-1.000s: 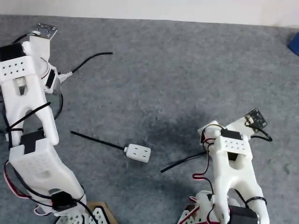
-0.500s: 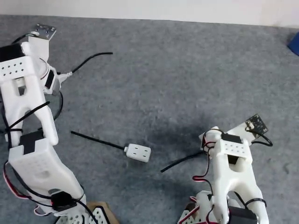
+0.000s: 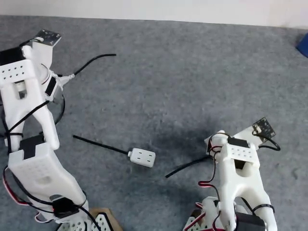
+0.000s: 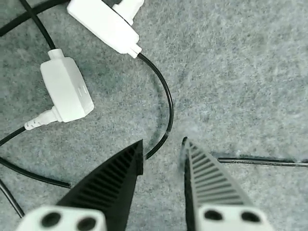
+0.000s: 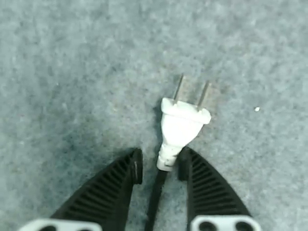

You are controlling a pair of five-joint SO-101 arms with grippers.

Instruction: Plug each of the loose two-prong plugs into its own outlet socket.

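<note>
1. The left gripper [image 4: 162,144] holds nothing, and its jaws stand a narrow gap apart. A loop of black cord [image 4: 166,103] starts just between the fingertips and curves out ahead of them. Ahead and to one side of the jaws lie a near white connector [image 4: 65,91] and a far white connector [image 4: 103,21]. I cannot tell whether these are plugs or sockets.

2. The outlet socket [image 3: 142,157] lies flat, well apart from both pairs of jaws. Its thin lead [image 3: 98,144] trails toward the left gripper's side.

3. The right gripper [image 5: 160,154] has its jaws narrowly apart, astride the tail of the white two-prong plug [image 5: 183,122]. The plug body sits just ahead of the fingertips, and its prongs [image 5: 202,95] point away from the jaws. A gap shows at one finger, so I judge the plug not yet gripped. The grasp would go better with a slight advance, so that the pads close on the stiff body rather than the flexible tail. Keeping the prongs in line with the jaws should stop the plug swivelling when it is pushed home.

4. The surface is a grey felt-like mat [image 3: 192,72]. It probably holds the plug steady, though low fingertips may drag on it.

5. A pale wall strip [image 3: 168,9] runs beyond the mat, with a blue object [image 3: 304,45] at the right edge.
</note>
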